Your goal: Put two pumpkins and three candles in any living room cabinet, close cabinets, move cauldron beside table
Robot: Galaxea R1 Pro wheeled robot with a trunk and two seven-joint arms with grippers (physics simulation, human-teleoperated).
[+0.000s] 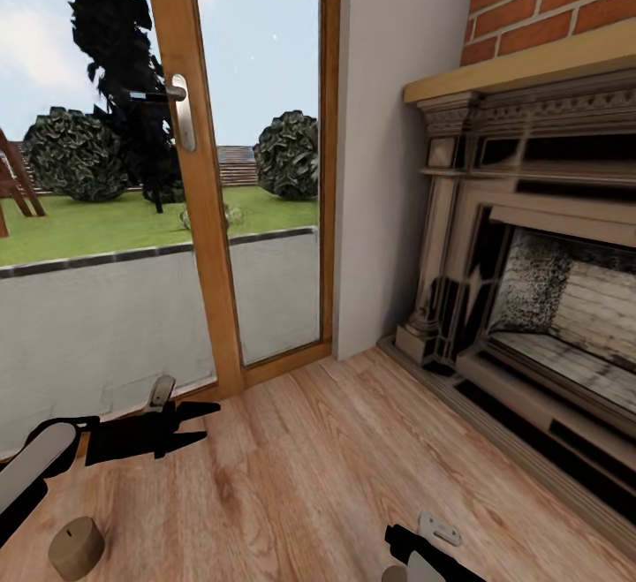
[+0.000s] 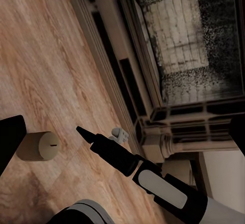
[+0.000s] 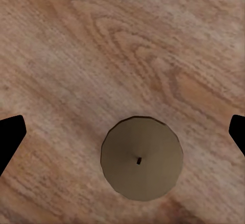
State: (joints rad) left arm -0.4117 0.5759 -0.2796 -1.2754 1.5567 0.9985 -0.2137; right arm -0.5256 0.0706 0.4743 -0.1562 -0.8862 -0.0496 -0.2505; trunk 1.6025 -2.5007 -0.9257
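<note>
The candle (image 3: 142, 157) you are working on is standing upright on the wooden floor (image 3: 122, 35), directly beneath your right gripper (image 3: 122, 134). The wrist camera is looking straight down on its round top and wick. The fingers (image 3: 10, 137) are spread wide, one at each edge of the view, with the candle between them but nearer one side. They are not touching it. You seem to be hovering to line up a top-down grasp, so I judge a small sideways correction is needed before you descend.

A second candle (image 1: 75, 547) is sitting upright on the floor by your left forearm, well apart from the first. Your left gripper (image 1: 190, 423) is hanging above the boards with its fingers parted and nothing between them. It is pointing toward the fireplace (image 1: 548, 299), probably parked clear while the right arm is working.

Counting what is showing: two candles for certain, with the left wrist view showing one near the right arm's fingertip, most likely the one under that gripper. Beyond them you are looking at one fireplace and one glazed door (image 1: 190, 167) onto the garden.
</note>
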